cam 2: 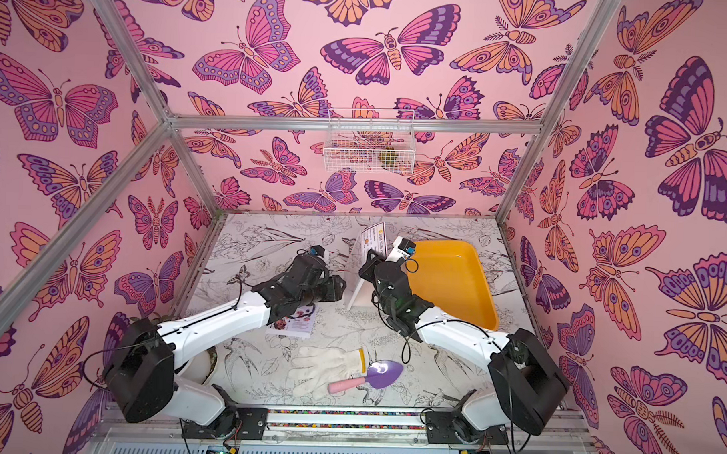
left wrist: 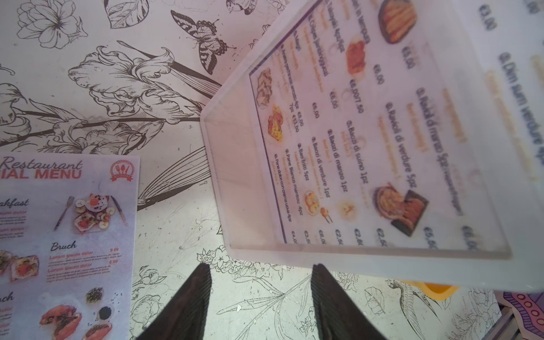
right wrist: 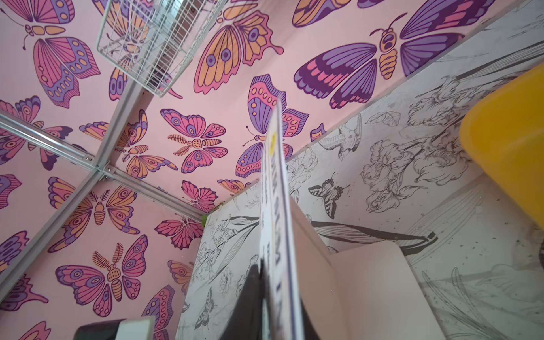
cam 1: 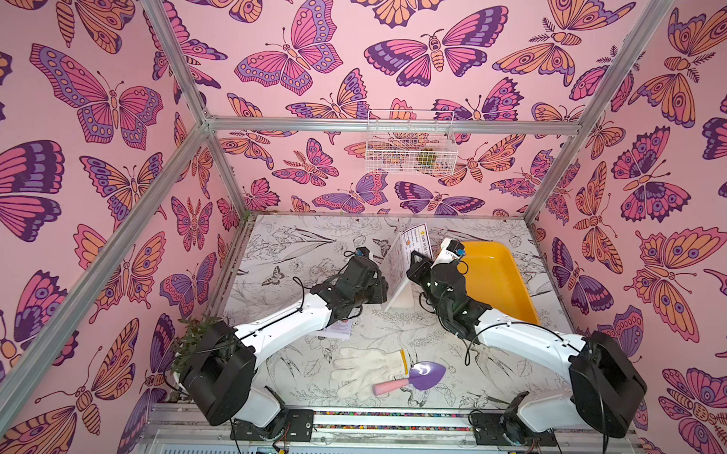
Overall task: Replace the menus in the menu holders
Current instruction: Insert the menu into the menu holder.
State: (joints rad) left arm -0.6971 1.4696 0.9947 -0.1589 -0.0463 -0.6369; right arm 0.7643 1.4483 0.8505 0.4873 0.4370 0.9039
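Between jaws of R gripper [right wrist: 279,297] sits Dim Sum menu [right wrist: 275,191], partly in holder [right wrist: 368,279]; clamped or loose, can't tell. L gripper [left wrist: 262,266] apart, empty, near holder.

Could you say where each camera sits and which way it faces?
Both top views: overhead in front, looking down on the table; both arms show.
Left wrist: faces the menu holder and Special Menu; open left hand shows.
Right wrist: looks along the Dim Sum menu toward the walls; right hand shows.
Shared: both wrist views show the menu holder.
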